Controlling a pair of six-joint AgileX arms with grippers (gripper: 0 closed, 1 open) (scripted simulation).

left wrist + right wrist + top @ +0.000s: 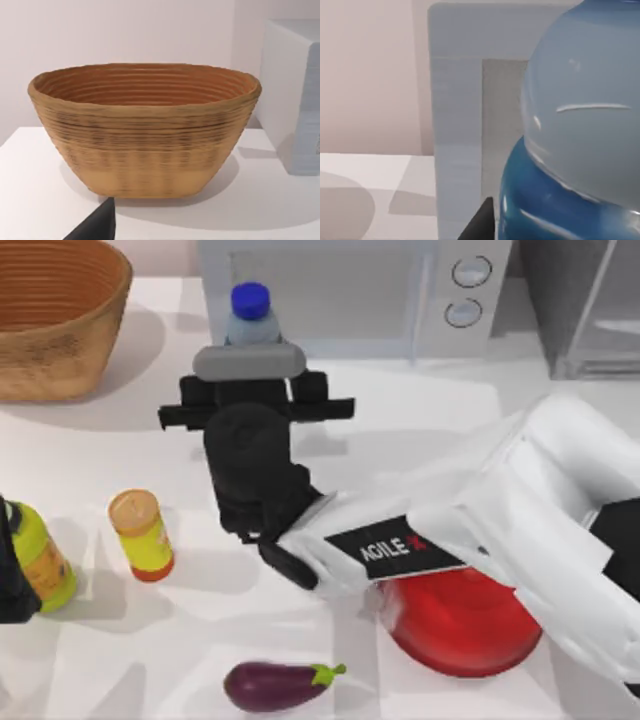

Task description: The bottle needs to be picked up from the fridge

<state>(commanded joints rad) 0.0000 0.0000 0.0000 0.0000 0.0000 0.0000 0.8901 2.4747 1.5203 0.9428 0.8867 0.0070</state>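
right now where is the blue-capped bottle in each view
top view: the bottle stands upright near the back, in front of the microwave, just beyond the right gripper.
left wrist view: not in it; this one looks at the basket.
right wrist view: its pale-blue body looms close.
shared landmark: the microwave behind the bottle.

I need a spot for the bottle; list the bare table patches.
Bare table lies between the wicker basket and the orange-lidded bottle, and in front beside the eggplant. Crowded: the right arm over the red bowl, and the bottle against the microwave.
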